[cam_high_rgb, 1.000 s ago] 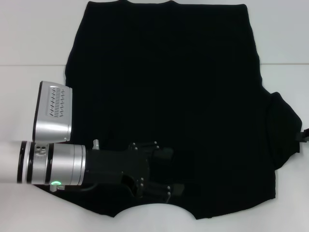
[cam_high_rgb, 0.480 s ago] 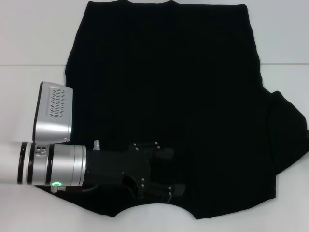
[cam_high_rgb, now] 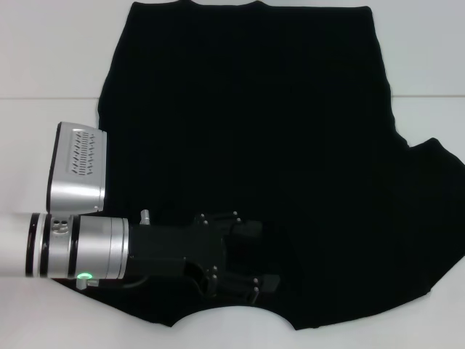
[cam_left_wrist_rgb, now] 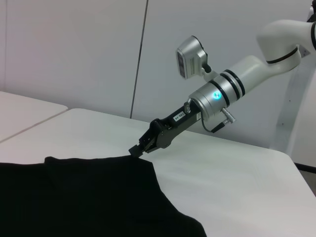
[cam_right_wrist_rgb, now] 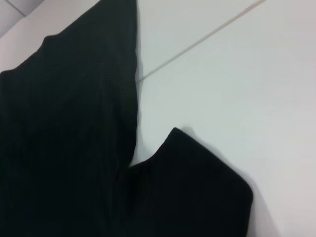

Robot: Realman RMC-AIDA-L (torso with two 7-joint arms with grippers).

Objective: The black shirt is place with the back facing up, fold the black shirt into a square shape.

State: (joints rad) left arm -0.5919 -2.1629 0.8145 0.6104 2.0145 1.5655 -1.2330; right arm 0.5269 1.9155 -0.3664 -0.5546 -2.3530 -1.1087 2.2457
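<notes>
Jaws of the left gripper [cam_high_rgb: 267, 263]: spread or pinching, cannot tell; it lies low over the black shirt [cam_high_rgb: 254, 138] near the neckline at 6 o'clock. Shirt spread flat on the white worktop [cam_high_rgb: 43, 58], one sleeve out at 3 o'clock. Right gripper seen only in the left wrist view.

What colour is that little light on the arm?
Green, on the left arm's silver wrist cuff; clearest in the head view.
</notes>
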